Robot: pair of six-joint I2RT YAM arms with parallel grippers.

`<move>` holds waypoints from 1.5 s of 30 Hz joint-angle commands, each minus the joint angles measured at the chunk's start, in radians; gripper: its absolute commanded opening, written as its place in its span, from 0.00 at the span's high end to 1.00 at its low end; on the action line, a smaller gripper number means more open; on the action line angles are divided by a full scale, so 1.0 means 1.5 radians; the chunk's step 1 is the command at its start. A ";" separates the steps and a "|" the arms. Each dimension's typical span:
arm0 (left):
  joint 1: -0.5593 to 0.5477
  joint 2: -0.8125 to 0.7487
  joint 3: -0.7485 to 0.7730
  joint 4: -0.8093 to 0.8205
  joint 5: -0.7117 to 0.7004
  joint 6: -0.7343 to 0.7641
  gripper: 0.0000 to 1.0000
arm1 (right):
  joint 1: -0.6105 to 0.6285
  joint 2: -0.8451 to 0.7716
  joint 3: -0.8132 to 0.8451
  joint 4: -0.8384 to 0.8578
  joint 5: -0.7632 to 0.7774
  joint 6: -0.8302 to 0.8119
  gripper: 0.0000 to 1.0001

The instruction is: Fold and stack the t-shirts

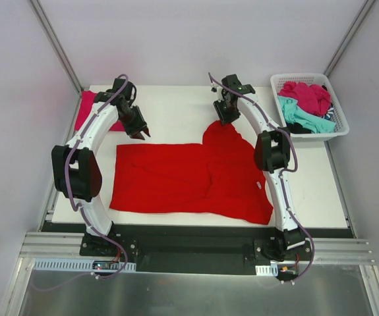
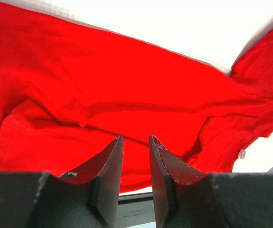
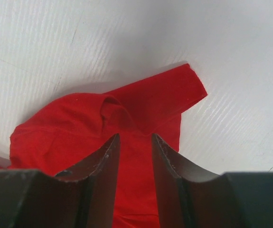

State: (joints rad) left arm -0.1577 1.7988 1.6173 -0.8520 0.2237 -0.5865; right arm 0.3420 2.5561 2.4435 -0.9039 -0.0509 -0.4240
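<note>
Got a big red t-shirt (image 1: 176,181) spread across the middle of the worktop (image 1: 176,112). Mostly flat, doubled over along its right half, with a rounded lump of cloth poking out past its far edge.

Over by the red t-shirt's far left corner, the left end effector (image 1: 143,134), hanging just off the cloth. Jaws only a narrow crack apart, gripping nothing. From the left wrist camera, just wrinkled red fabric underneath and bare white beyond.

Right over that far lump, the right end effector (image 1: 225,120). Jaws roughly a quarter open, no cloth pinched between them, going by the right wrist camera. Down there, a short red flap sticking out to the right and a little pucker just ahead of the fingertips (image 3: 112,145). Can't say for sure about contact with the fabric.

Off past the red t-shirt's far left corner, a magenta-pink t-shirt (image 1: 87,108) lying flat, half hidden behind the left arm.

Off to the far right of the red t-shirt, a white lattice basket (image 1: 324,135) holding a crumpled magenta t-shirt (image 1: 308,95), a teal t-shirt (image 1: 304,118) and a dark garment (image 1: 301,130) tucked underneath.
</note>
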 commanded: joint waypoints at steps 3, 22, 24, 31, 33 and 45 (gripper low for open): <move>-0.004 -0.001 0.026 -0.017 -0.008 -0.002 0.72 | 0.002 -0.006 0.005 -0.017 -0.028 0.017 0.67; -0.006 -0.002 0.025 -0.018 -0.006 -0.003 0.72 | -0.008 0.022 0.014 -0.035 -0.075 0.040 0.67; -0.006 -0.001 0.028 -0.018 -0.003 -0.003 0.72 | -0.009 0.019 0.014 -0.032 -0.072 0.039 0.67; -0.008 -0.002 0.028 -0.018 -0.001 -0.003 0.72 | -0.017 0.013 0.001 -0.043 -0.061 0.054 0.71; -0.010 -0.003 0.027 -0.018 0.000 -0.006 0.72 | -0.016 0.009 -0.015 -0.045 -0.069 0.058 0.72; -0.017 -0.026 0.022 -0.017 0.004 -0.011 0.72 | -0.002 -0.070 -0.187 -0.043 -0.064 0.100 0.76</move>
State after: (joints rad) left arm -0.1715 1.7988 1.6245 -0.8543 0.2264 -0.5873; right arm 0.3233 2.4958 2.2532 -0.8890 -0.1505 -0.3088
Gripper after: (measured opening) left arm 0.279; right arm 0.249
